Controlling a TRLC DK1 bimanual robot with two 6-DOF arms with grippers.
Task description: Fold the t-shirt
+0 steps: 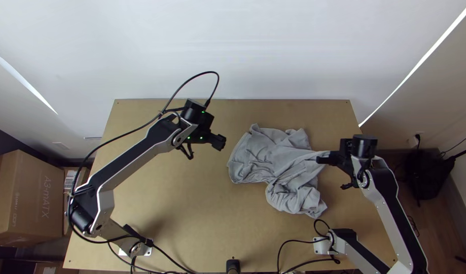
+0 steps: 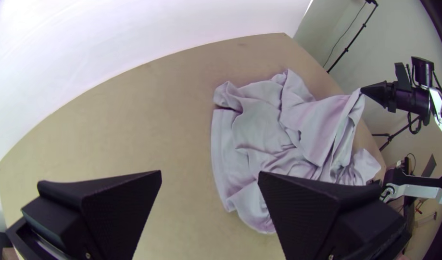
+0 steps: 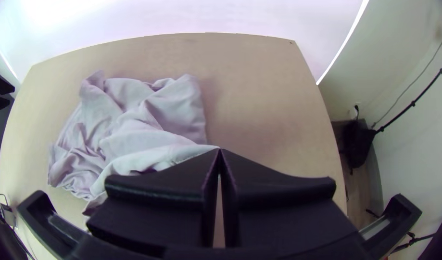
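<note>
A light wooden table [image 1: 192, 218] supports the work, with a white wall [image 1: 243, 50] beyond its far edge. A cardboard box [image 1: 27, 198] stands beyond the table's left side; a black bag [image 1: 428, 175] lies on the floor to the right. A black cable [image 1: 218, 81] loops above the left arm [image 1: 134, 165]. The right gripper [image 1: 320, 159] and its arm occupy the space at the shirt's right side.

The grey t-shirt [image 1: 271, 157] lies right of the table's centre, bunched and creased, with one lobe toward the near edge. The right gripper [image 3: 220, 150] is closed, its fingertips together on a pinch of the cloth. The left gripper [image 1: 221, 142] is positioned apart from the shirt, to its left.

The top view compresses height. The left wrist view shows the pinched cloth raised to a peak, with folds descending from it, and a thin black stand [image 2: 346, 49] beyond the table. In that view, the left gripper [image 2: 209, 175] has its fingers wide apart, holding nothing.
</note>
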